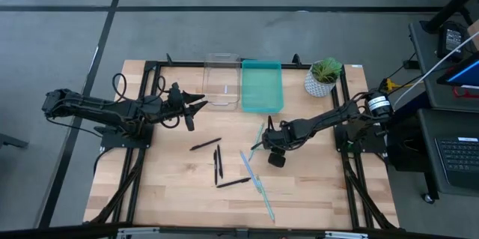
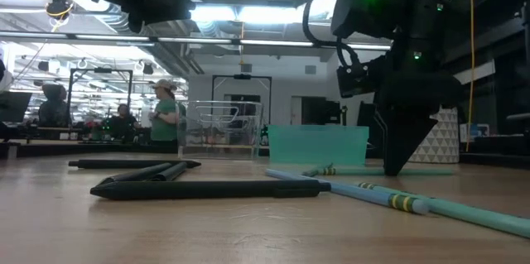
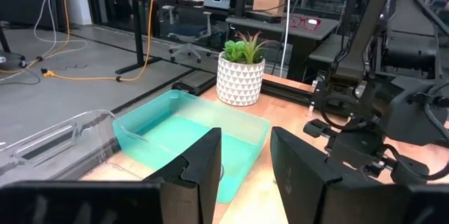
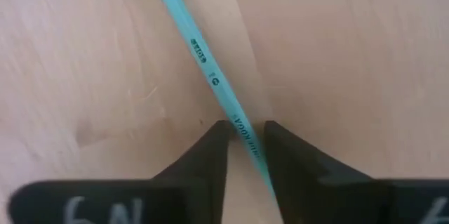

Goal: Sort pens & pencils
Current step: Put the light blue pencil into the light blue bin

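From above, black pens (image 1: pixel 217 160) and teal pencils (image 1: pixel 256 183) lie scattered on the wooden surface (image 1: pixel 165 186). The left gripper (image 1: pixel 193 108) hovers part-open beside the clear tray (image 1: pixel 222 80). Right wrist view: the right gripper (image 4: pixel 245 143) is closing on a slim teal pencil (image 4: pixel 210 73).

A clear plastic bin (image 1: pixel 221 80) and a teal plastic bin (image 1: pixel 262 86) stand side by side on the pale wooden worktop (image 1: pixel 172 194), beyond the left fingers (image 3: pixel 203 164); a potted green plant in a white patterned pot (image 1: pixel 322 77) sits near the teal bin.
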Controlling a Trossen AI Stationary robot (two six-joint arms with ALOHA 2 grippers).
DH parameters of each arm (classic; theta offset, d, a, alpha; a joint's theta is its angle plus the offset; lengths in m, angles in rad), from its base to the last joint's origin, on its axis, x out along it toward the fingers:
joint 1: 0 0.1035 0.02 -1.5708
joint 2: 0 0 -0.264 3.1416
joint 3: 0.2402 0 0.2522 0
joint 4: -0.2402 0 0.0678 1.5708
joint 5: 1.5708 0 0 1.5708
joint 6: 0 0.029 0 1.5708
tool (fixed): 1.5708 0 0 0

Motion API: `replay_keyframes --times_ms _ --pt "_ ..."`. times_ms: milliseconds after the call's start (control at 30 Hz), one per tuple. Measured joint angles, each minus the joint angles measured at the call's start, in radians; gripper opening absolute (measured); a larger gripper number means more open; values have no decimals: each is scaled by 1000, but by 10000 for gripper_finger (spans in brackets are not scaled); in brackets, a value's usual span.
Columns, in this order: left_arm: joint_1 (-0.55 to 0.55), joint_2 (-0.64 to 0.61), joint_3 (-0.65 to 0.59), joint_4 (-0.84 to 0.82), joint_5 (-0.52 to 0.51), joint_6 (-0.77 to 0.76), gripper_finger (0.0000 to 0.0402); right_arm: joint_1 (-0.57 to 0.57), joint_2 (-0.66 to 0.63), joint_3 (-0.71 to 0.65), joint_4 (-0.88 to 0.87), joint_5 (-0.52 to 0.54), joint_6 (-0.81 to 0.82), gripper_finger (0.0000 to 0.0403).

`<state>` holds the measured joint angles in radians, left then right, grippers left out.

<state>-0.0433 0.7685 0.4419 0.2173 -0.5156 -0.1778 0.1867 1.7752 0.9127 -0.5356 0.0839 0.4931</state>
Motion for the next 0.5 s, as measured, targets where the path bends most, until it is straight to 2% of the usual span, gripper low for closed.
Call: replay_keyframes --times_ms 300,500 --pt "0 0 0 0 0 0 118 14 0 0 10 -1 24 25" --pt "0 0 0 0 0 0 118 14 0 0 9 -3 26 17"
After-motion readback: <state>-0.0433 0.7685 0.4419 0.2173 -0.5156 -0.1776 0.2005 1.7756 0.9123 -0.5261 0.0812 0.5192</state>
